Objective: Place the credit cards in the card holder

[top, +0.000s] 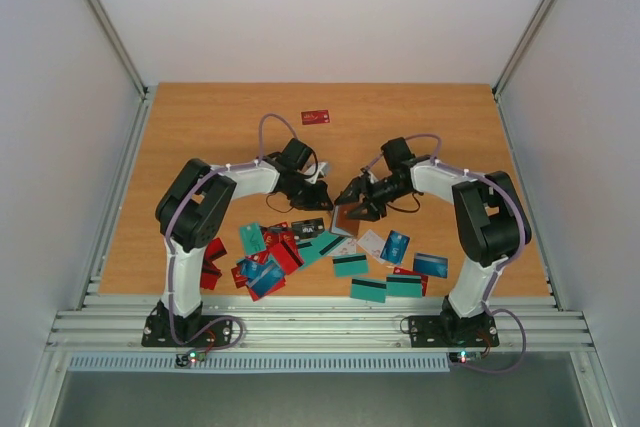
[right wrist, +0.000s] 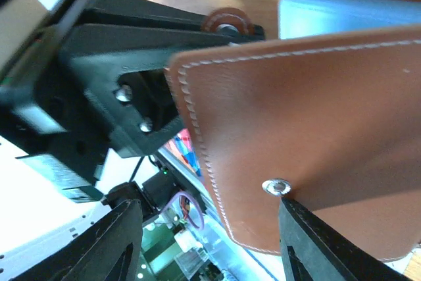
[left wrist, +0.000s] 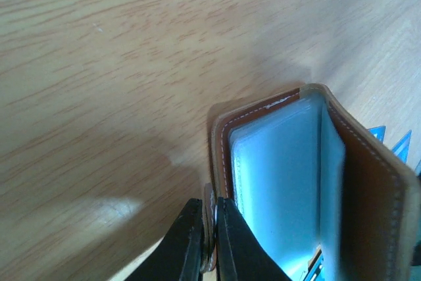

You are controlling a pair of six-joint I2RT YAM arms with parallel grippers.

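Left hand (left wrist: 209,241) pinches card holder (left wrist: 375,182) (grip unseen overhead).

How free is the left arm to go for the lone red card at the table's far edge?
Probably not yet: the left gripper is shut on the card holder's snap tab. The red card lies beyond on bare table, nothing between, so only that grip holds it back.

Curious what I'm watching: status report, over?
Left fingers shut on snap tab of card holder. Right fingers apart at its cover. Holder open, credit cards scattered on table. Nothing blocking.
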